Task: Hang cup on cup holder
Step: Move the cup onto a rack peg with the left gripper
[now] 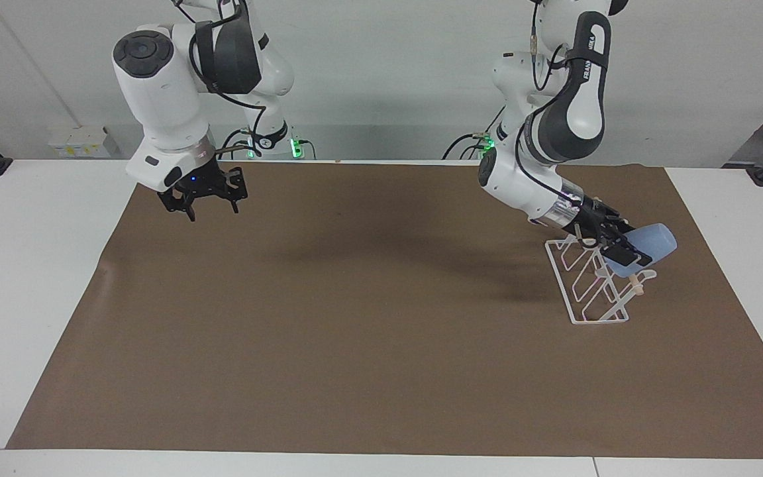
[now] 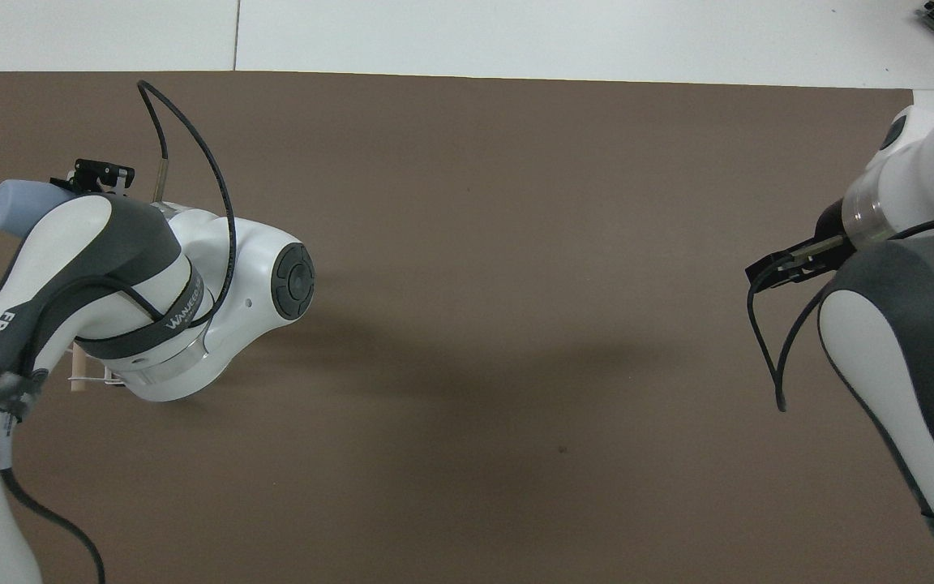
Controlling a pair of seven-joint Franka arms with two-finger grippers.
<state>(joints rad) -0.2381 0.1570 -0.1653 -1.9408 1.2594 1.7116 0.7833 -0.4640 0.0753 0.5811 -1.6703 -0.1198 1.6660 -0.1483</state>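
Observation:
My left gripper is shut on the light-blue cup. It holds the cup tilted on its side over the upper edge of the white wire cup holder, at the left arm's end of the table. The cup's lower end is right at the top prongs and the wooden dowel. I cannot tell whether it touches them. In the overhead view the cup sticks out past the left arm, which hides most of the rack. My right gripper is open and empty, and it waits above the mat's corner near its base.
A brown mat covers most of the white table. Nothing else lies on the mat. A small white box sits by the wall past the right arm's end.

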